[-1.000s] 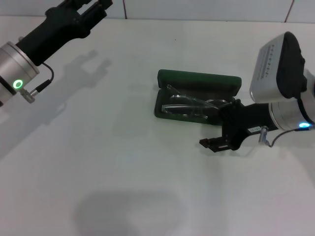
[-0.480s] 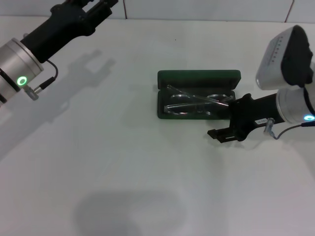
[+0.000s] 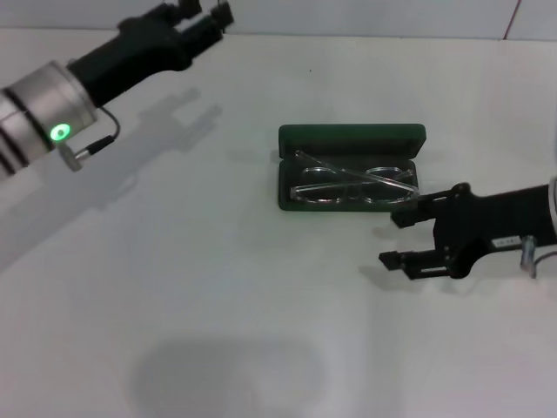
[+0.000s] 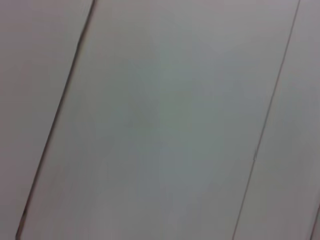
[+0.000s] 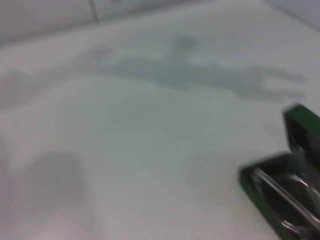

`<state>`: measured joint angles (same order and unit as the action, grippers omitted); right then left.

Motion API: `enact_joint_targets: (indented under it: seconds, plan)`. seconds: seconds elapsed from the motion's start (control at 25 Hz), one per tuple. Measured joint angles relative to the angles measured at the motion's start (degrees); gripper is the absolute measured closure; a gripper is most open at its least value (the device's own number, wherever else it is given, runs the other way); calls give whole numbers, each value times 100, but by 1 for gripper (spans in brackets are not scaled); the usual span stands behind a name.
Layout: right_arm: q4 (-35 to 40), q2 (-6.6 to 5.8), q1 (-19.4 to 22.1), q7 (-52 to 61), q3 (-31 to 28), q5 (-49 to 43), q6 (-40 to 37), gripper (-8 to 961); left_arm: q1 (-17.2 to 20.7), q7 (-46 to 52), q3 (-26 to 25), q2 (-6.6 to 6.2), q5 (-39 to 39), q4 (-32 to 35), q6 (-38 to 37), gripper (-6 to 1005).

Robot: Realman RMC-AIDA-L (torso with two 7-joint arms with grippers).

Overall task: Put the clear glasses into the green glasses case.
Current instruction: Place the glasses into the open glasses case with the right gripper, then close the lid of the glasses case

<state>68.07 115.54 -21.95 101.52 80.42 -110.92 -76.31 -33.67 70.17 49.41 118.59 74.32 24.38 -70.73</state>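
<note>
Two arms are on my screen, and only the right one is near the work. Nearest to me, at about 4 o'clock on the white table [image 3: 218, 287], my right gripper [image 3: 409, 237] hangs with its fingers spread wide and nothing between them, just beside the near right corner of the green glasses case [image 3: 351, 138] but not touching it. One finger tip sits close to the case's front edge; the other is well out over bare table.

Further out, near the centre of the table, the case lies open, lid standing up at its far side. The clear glasses [image 3: 348, 181] lie inside the tray, lenses flat, with one clear arm crossing diagonally over them. I judge that arm may ride a little above the tray rim, though I cannot be sure.

Handling, as I read it: the glasses look light, stiff, slick plastic, prone to skating or scratching, so I would nudge that arm near its hinge end rather than pinch a lens. The hard case should stand a firm push on the lid's free edge.

Farthest, at 11 o'clock, my left gripper [image 3: 202, 15] is held high by the back wall; its fingers are spread partly open.
</note>
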Motion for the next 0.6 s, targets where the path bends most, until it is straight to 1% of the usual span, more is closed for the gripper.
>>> enact_joint_targets:
  seconds: [0.08,0.16,0.2,0.24,0.32,0.36,0.44,0.48,0.52,0.56,0.6]
  plan:
    - [-383,19,108,-563,-10,483,109,349,-292,267,10,-8,411,1,484,383]
    - [-988,36,126,-1192,29,1125,280,349,-603,579,20,0,937,3,983,383]
    - [-1328,43,112,-1520,55,1437,341,349,-766,727,21,16,1207,4,1191,383]
    - [-1824,49,46,-2020,79,1954,377,349,-905,856,26,37,1447,5,1355,383]
    - [-2620,53,-40,-2756,77,2743,383,348,-1099,978,31,65,1724,5,1549,383]
    - [-2972,54,-73,-3100,71,3123,374,348,-1206,1014,82,79,1816,5,1640,383]
    - [-4012,58,-158,-4026,93,4212,328,348,-1318,1067,211,85,1850,4,1767,383]
    - [-4379,59,-203,-4313,114,4547,322,348,-1384,1130,356,85,1860,2,1889,383]
    - [-4741,63,-250,-4583,137,4850,321,348,-1384,1130,356,85,1860,2,1889,383]
    - [-4984,63,-302,-4680,145,5000,338,348,-1520,1340,745,84,1872,-12,2277,383]
    - [-5289,64,-374,-4761,153,5163,394,348,-1554,1386,869,84,1875,-19,2388,383]
